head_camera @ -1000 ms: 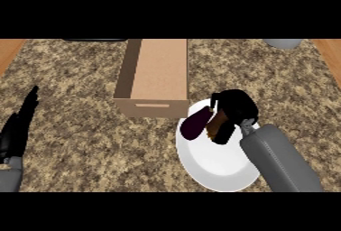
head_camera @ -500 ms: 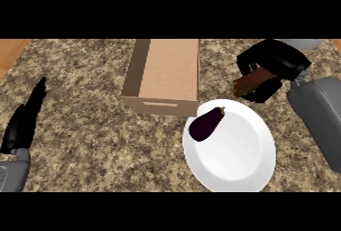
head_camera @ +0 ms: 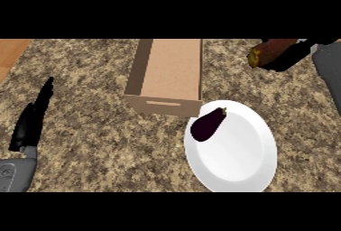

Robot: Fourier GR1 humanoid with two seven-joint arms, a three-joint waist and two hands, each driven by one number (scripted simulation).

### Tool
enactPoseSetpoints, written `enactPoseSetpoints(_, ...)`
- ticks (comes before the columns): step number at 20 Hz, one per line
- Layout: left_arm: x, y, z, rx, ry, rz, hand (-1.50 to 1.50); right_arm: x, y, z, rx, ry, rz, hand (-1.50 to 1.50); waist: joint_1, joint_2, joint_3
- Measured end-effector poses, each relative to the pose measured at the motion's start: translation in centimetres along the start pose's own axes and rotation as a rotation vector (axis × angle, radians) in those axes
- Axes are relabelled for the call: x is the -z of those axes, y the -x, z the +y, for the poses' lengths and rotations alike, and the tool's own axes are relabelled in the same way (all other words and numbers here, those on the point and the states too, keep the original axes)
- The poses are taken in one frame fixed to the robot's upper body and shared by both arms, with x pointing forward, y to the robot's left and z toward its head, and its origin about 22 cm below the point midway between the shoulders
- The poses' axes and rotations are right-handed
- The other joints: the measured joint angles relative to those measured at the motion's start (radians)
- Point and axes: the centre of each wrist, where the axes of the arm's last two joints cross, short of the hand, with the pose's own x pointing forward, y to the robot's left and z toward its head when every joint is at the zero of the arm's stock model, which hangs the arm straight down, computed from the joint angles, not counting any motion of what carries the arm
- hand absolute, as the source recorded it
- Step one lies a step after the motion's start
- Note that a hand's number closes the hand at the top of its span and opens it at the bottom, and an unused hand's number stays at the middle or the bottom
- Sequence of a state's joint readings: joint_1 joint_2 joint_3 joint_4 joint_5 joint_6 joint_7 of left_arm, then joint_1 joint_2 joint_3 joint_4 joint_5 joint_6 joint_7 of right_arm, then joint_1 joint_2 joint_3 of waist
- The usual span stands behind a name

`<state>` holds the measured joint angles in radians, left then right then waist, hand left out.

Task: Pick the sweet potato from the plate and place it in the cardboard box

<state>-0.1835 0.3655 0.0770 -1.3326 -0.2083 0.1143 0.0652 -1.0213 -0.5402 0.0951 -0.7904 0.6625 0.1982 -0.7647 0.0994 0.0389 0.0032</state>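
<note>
Two things once shared the white plate [head_camera: 233,167], judging by the task; only a dark purple eggplant [head_camera: 208,124] lies on it now, at the plate's ten o'clock rim, its stalk end pointing to one o'clock. The plate sits at the view's five o'clock, on the speckled stone counter [head_camera: 86,117].

At eight o'clock the left hand [head_camera: 32,122] rests near the edge with its fingers straight and together, pointing up toward twelve, grasping nothing.

Just beyond the plate, touching or nearly touching its rim, stands the cardboard box [head_camera: 166,101], long and narrow, open at the top, running away toward twelve o'clock; a slot handle shows in its near wall, and nothing shows inside it.

Farthest off, at the view's two o'clock, the right hand [head_camera: 293,56] is curled round the sweet potato [head_camera: 266,52]. The sweet potato is reddish brown, with a rough yellowish blunt end sticking out to nine o'clock; the rest is hidden by the hand.

The step in hand is the carry: the sweet potato looks lifted clear of the plate and is well apart from the box, off to the box's three o'clock. The next move probably calls for a swing toward nine o'clock until it is over the box's opening, then a lowering and a release.
</note>
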Motion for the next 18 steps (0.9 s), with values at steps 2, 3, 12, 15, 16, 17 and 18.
enactPoseSetpoints(2, 0.0, 0.2, 0.1, 0.001, -0.003, 0.003, 0.0, 1.0, 0.3, 0.1, 0.037, 0.003, -0.04, 1.5, 0.0, -0.002, -0.001)
enactPoseSetpoints(3, -0.1, 0.3, 0.0, 0.002, -0.001, 0.005, 0.0, 1.9, 0.2, 0.1, 0.06, 0.006, -0.053, 1.5, 0.001, -0.004, -0.001)
enactPoseSetpoints(12, 0.2, 0.5, 0.4, 0.004, -0.008, 0.022, 0.0, 10.2, -2.9, 0.6, 0.271, -0.001, -0.103, 1.5, -0.018, -0.015, -0.003)
enactPoseSetpoints(15, -0.2, 0.5, 0.5, 0.004, -0.009, 0.021, 0.0, 12.3, -4.2, 1.0, 0.335, -0.009, -0.091, 1.5, -0.014, -0.015, -0.004)
enactPoseSetpoints(16, -0.3, 0.6, 0.4, 0.005, -0.009, 0.026, 0.0, 12.8, -4.5, 1.7, 0.356, -0.022, -0.084, 1.5, -0.015, -0.015, -0.004)
enactPoseSetpoints(17, -0.5, 0.8, 0.4, 0.008, -0.008, 0.025, 0.0, 13.6, -5.1, 2.0, 0.375, -0.03, -0.078, 1.5, -0.015, -0.014, -0.004)
enactPoseSetpoints(18, -0.5, 0.8, 0.4, 0.007, -0.01, 0.026, 0.0, 14.3, -5.7, 2.6, 0.388, -0.041, -0.072, 1.5, -0.015, -0.014, -0.004)
